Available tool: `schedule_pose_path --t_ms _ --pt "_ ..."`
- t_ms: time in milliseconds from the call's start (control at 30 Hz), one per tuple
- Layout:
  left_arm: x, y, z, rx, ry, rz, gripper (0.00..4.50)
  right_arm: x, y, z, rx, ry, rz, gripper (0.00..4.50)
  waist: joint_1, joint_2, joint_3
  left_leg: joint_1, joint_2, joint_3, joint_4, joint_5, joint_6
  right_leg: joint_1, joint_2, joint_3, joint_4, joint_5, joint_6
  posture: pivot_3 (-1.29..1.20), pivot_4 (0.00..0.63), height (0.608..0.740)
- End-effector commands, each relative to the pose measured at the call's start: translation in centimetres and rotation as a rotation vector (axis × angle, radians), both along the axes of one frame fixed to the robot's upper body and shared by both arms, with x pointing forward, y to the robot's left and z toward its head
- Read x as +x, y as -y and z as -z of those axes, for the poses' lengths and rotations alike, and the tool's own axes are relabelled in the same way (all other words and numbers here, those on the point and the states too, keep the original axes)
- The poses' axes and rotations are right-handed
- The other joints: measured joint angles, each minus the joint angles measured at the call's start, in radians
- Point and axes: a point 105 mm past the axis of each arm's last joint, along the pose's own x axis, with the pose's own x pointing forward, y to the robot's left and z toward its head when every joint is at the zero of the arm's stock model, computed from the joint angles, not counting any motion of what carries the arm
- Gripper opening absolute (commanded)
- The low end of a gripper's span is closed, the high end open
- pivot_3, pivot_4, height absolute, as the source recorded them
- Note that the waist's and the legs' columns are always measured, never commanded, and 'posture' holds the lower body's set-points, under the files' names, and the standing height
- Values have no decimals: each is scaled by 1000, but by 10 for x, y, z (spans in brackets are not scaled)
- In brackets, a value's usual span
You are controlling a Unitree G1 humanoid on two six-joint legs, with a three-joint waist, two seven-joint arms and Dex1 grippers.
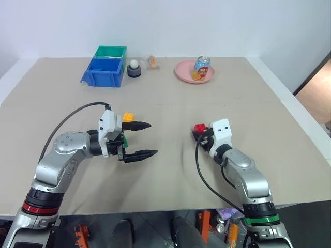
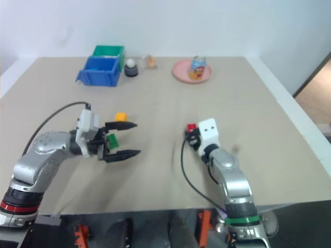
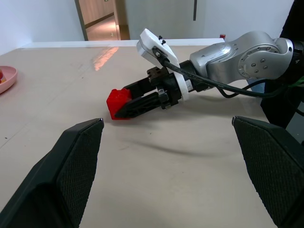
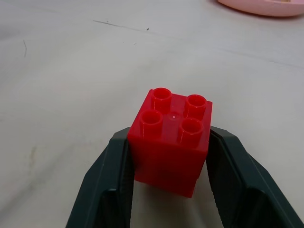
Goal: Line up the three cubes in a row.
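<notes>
Right claw [image 4: 166, 190]: clamped on the red cube [image 4: 171, 137].
Left claw [image 1: 138, 139]: spread wide, empty.
Risk: shallow fingertip hold; the cube may twist free when lifted.

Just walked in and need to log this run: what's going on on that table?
A two-armed robot is lining up three small cubes. Its right hand has closed on the red cube, which sits on the table. Its left hand hovers open beside the green cube, with the yellow-orange cube just beyond it. The cubes are not yet in a row: red lies well apart from the other two.
</notes>
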Motion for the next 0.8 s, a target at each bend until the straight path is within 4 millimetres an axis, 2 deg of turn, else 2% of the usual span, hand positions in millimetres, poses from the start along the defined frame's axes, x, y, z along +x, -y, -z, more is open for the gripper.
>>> schedule_pose_path --t_ms 33,200,333,367,433,533,800 --pt "-4 0 -17 -25 59 9 4500 2 -5 -18 19 62 -31 1606 0 0 0 0 0 0 0 0 0 0 0 0 0 0 0 0 150 740" --pt "-6 -5 -16 -29 26 7 4500 -1 -10 -23 40 74 -105 1606 0 0 0 0 0 0 0 0 0 0 0 0 0 0 0 0 150 740" --pt "-14 -16 -12 -26 -69 43 4500 -21 -22 -38 44 105 -364 1606 0 0 0 0 0 0 0 0 0 0 0 0 0 0 0 0 150 740" --pt "-15 -24 -10 -12 -84 39 4500 -32 -22 -41 -13 101 -496 1606 0 1 0 0 0 0 0 0 0 0 0 0 0 0 0 0 150 740" --pt "-16 -36 -8 6 -111 33 4500 -51 -19 -40 -125 74 -688 1606 0 1 1 0 0 0 0 0 0 0 0 0 0 -1 0 0 150 740" --pt "-16 -46 -4 46 -114 14 4500 -64 -16 -36 -210 23 -850 1606 0 1 0 1 0 0 0 0 0 0 0 0 0 -1 0 0 150 740" --pt "-23 -46 0 44 -129 10 4500 -81 -38 -24 -270 -21 -1127 1606 -3 1 0 1 1 1 0 0 0 0 0 -1 0 0 -1 0 150 740"
